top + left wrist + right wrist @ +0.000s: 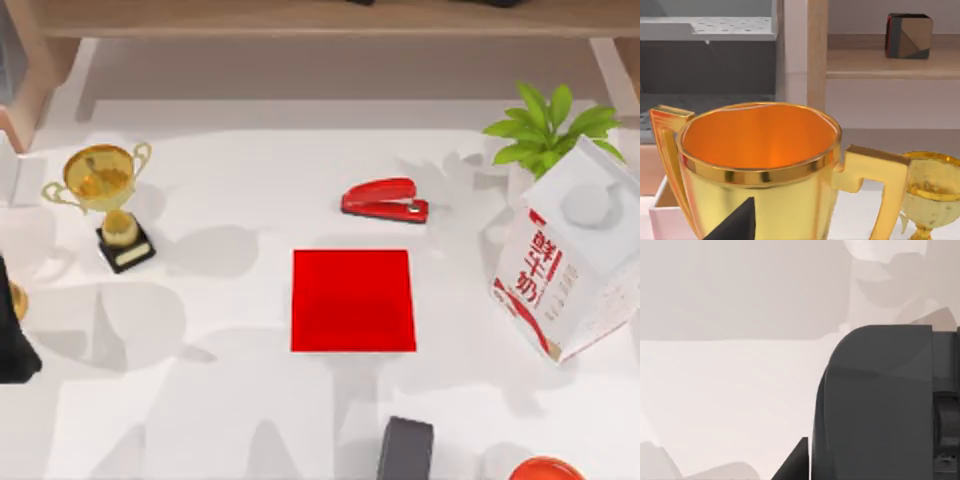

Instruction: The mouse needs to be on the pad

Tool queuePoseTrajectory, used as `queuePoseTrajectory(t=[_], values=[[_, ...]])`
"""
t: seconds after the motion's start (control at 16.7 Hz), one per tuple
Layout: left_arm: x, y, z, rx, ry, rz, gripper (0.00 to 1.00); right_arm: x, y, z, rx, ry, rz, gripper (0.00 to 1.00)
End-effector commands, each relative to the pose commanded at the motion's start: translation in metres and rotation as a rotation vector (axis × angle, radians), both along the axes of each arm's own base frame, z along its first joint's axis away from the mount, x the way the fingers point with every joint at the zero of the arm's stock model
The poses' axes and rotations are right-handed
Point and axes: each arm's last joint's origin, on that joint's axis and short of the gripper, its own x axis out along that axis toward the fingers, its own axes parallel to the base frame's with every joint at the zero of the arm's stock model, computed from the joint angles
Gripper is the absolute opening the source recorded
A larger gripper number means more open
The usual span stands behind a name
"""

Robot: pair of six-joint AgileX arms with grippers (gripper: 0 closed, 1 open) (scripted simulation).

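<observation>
Desk centre: pad (353, 300), flat red square, lying bare, nothing on it.
- Stapler (385, 200): red, just behind pad, apart from it.
- Dark grey item (405, 450): at near edge of desk, in front of pad w/ a gap between, cut by frame edge. Boxy outline w/ rounded corners; can't tell if it's the mouse. The mouse is seen close up in right wrist view (875, 405), standing on pale desk surface.
- Trophy (105, 200): gold, black base, desk left rear, upright. Also in left wrist view (930, 195).
- Gold cup (757, 165): large, two handles, right in front of left wrist cam, upright, beside the trophy.
- Milk carton (565, 265): white/red, desk right, tilted.
- Plant (545, 130): green, behind carton.
- Red-orange round item (545, 468): near right corner, cut off by frame.
- Cube (908, 35): multi-colour, on wooden shelf behind desk.
- Left arm (15, 340): dark, at desk's left edge. Left end effector (735, 222) close to gold cup; released or clenched: can't tell.
- Right end effector (792, 462): just beside the mouse; state: can't tell.
</observation>
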Motion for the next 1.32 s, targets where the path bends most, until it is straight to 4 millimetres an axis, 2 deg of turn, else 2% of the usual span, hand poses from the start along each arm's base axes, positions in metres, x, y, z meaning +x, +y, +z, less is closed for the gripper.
queuePoseTrajectory(t=[0.18,0.36,0.48,0.66,0.78,0.96,1.14,1.32], values=[[0.0,0.0,0.0,0.0,0.0,0.0,1.0,0.005,0.039,0.035,0.093,-0.074,-0.199,0.0],[0.0,0.0,0.0,0.0,0.0,0.0,1.0,0.007,0.082,0.061,0.215,-0.098,-0.425,0.0],[0.0,0.0,0.0,0.0,0.0,0.0,1.0,0.01,0.111,0.069,0.292,-0.079,-0.582,0.0],[0.0,0.0,0.0,0.0,0.0,0.0,1.0,0.015,0.157,0.07,0.375,-0.018,-0.808,0.0],[0.0,0.0,0.0,0.0,0.0,0.0,1.0,0.02,0.189,0.06,0.394,0.036,-0.947,0.0],[0.0,0.0,0.0,0.0,0.0,0.0,1.0,0.027,0.237,0.032,0.373,0.11,-1.139,0.0],[0.0,0.0,0.0,0.0,0.0,0.0,1.0,0.03,0.28,-0.008,0.303,0.16,-1.314,0.0],[0.0,0.0,0.0,0.0,0.0,0.0,1.0,0.029,0.312,-0.051,0.214,0.179,-1.457,0.0]])
